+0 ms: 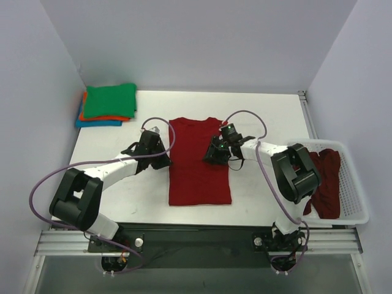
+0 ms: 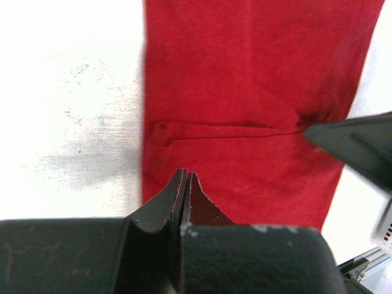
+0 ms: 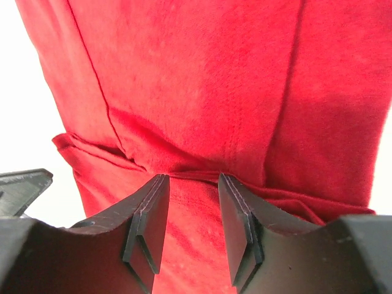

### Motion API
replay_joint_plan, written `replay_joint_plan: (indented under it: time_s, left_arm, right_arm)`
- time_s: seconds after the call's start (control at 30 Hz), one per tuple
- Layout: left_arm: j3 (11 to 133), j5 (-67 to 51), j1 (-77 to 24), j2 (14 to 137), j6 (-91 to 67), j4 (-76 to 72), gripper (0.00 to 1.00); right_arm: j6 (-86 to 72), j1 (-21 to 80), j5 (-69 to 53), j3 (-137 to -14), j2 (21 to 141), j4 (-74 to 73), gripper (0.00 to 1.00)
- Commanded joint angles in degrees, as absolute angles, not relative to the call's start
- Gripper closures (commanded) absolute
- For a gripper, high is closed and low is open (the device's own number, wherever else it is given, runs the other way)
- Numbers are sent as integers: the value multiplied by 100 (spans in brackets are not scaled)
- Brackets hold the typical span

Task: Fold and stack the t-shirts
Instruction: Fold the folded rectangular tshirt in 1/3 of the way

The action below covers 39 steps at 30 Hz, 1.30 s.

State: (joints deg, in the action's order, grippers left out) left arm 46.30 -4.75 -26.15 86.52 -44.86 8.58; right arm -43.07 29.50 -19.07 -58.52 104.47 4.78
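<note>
T-shirt (image 1: 199, 177) in dark red lies flat at the middle of the table (image 1: 263, 116), sleeves tucked in so that it forms a long rectangle. At its left edge the left gripper (image 2: 185, 184) has its jaws pressed together; whether cloth is caught between them cannot be told. Over the shirt's right half the right gripper (image 3: 191, 180) sits low, jaws apart, with a raised fold of fabric running across the gap. In the far left corner a green shirt (image 1: 110, 100) tops a folded stack above an orange shirt (image 1: 101, 116) and a blue shirt (image 1: 95, 123). More dark red cloth lies in the white basket (image 1: 352, 184) at right.
</note>
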Motion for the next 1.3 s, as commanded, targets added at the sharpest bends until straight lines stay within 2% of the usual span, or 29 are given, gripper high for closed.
replay_joint_plan:
  time_s: [0.0,0.17,0.4,0.63,0.9,1.07,1.27]
  left_arm:
    - [4764,-448,-2593,8648,-4377,862,100]
    - [4764,-466,-2593,8622,-4316,853,100]
    - [4843,-904,-2680,8911,-4315,432,100]
    - [5036,-1002,-2698,9474,-4517,-95,100]
    - [5248,-616,-2549,10186,-4693,158,100]
    - [4966,-484,-2470,10100,-4693,255,100]
    - [4790,-361,-2391,9652,-4483,526,100]
  right_arm:
    - [-3824,2454,-2180,-6064,10283,132,60]
    - [-3429,2329,-2075,-6065,9722,-333,59]
    - [-3445,2505,-1574,-5397,9062,-317,59]
    - [-3296,2198,-1591,-5387,9386,-220,60]
    - [-3348,1582,-1872,-5695,10230,-185,61]
    - [-3523,1591,-1951,-5520,10362,-123,62]
    - [-3700,1652,-2074,-4835,9801,-53,63]
